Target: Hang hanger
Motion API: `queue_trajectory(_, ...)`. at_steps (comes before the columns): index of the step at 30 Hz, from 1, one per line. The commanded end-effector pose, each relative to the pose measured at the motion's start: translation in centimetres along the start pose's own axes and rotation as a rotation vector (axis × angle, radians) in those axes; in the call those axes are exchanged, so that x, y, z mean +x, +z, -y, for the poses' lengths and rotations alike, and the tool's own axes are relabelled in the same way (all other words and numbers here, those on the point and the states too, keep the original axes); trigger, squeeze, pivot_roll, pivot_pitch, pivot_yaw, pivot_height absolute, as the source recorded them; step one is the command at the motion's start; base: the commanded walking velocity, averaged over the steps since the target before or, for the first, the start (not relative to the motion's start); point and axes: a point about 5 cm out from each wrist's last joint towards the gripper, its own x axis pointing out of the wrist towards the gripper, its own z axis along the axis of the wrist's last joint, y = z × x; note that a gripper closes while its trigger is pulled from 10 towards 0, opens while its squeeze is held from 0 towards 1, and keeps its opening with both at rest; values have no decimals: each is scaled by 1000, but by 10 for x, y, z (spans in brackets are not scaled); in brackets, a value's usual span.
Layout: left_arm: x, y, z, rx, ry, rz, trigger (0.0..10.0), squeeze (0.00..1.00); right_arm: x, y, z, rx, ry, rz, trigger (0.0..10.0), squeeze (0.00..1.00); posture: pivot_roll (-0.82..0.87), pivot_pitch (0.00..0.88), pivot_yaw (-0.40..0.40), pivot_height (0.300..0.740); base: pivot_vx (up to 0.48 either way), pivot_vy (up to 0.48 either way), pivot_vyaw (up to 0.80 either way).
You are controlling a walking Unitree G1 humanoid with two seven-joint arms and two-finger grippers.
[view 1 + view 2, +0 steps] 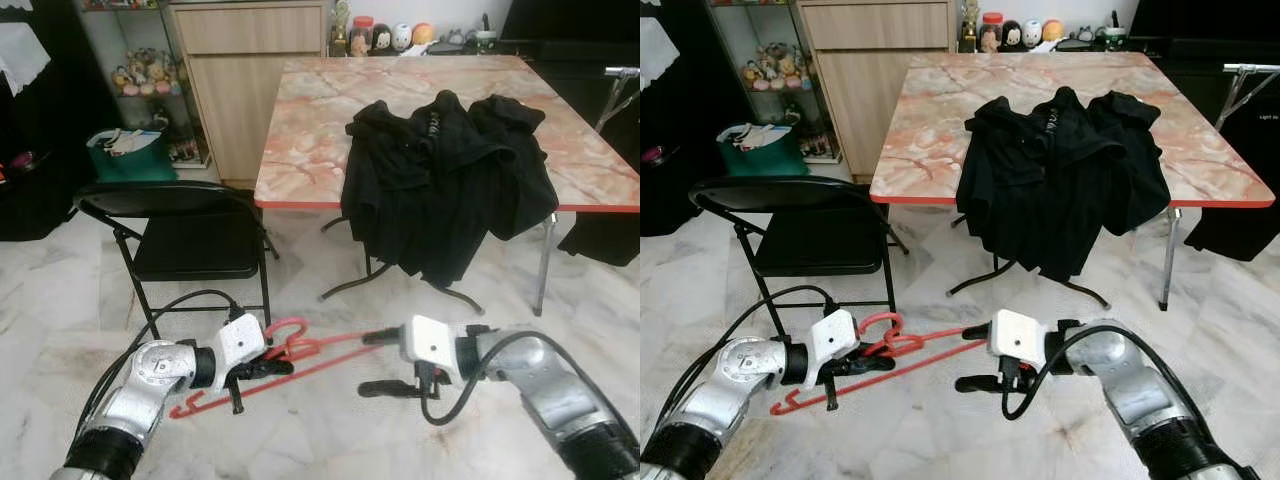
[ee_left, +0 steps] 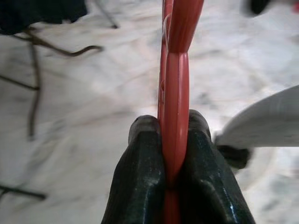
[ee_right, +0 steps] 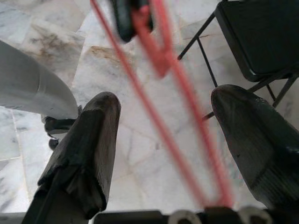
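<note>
Above the marble floor point(image 1: 300, 440), the left pincer point(image 1: 243, 375) clamps a red hanger point(image 1: 300, 355) whose far end sits between the right pincer's point(image 1: 385, 362) spread fingers point(image 3: 91, 149), where a careless handover could drop it.

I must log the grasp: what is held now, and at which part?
The left gripper is shut on the red hanger near its hook; the open right gripper straddles its bars.

- Clothes point(image 1: 440, 170) lie on the table point(image 1: 300, 150), draping over its near edge.
- Chair point(image 1: 190, 240) stands left of the table.
- Cabinet point(image 1: 245, 70) stands behind the chair.
</note>
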Motion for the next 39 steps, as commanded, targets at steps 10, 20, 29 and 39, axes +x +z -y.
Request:
queue_trajectory(10,-5,6,12,-57,-100,-34,10000,0,4,15,-2,-18,34,70,10000,0,12,0,-1,740,0,0,0)
queue_trajectory(20,-2,33,14,-43,-149,50,10000,0,9,11,-4,19,44,77,10000,0,16,0,2,740,0,0,0)
queue_trajectory(29,1,46,19,-27,-186,66,10000,0,17,15,-8,31,57,113,10000,0,16,0,4,740,0,0,0)
queue_trajectory(39,3,49,23,-35,-198,71,10000,0,17,20,-8,67,69,186,0,0,15,0,5,740,0,0,0)
